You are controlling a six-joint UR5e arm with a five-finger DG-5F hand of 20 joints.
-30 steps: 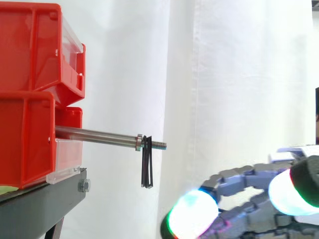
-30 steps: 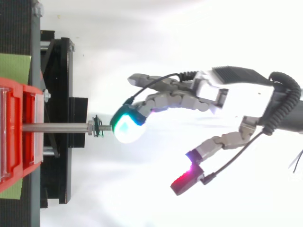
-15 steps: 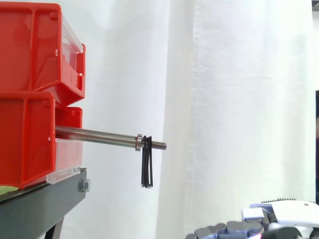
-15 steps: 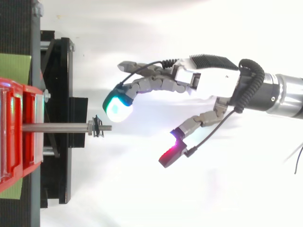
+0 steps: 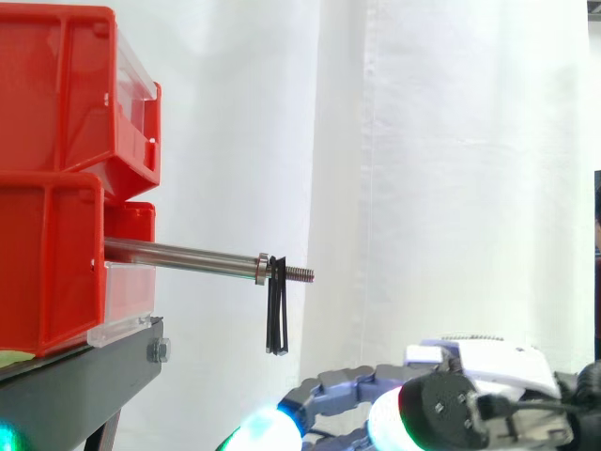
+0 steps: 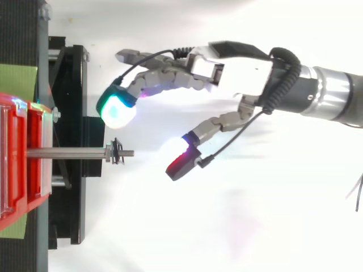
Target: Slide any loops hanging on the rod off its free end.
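Observation:
A steel rod (image 5: 188, 256) sticks out rightward from the red bins (image 5: 56, 178) and ends in a threaded tip (image 5: 299, 273). One black loop (image 5: 276, 315) hangs from the rod just behind that tip, beside a small collar; from above the loop (image 6: 117, 152) shows as a dark knot on the rod (image 6: 68, 152). My hand (image 6: 227, 73) hovers open to the right of the rod's free end, fingers spread and relaxed, holding nothing. One glowing fingertip lies to the far side of the rod's end, the other just beyond the tip, both apart from the loop. In the side view the hand (image 5: 470, 413) sits low, below rod level.
The red bins rest on a black stand (image 6: 74, 113) at the left, with a green patch (image 6: 17, 82) behind. A white curtain (image 5: 451, 188) backs the scene. Open space lies to the right of the rod's tip.
My hand has moved left toward the rod's tip and to the far side of it in the top view; it dipped, then rose again in the side view. The loop has not moved.

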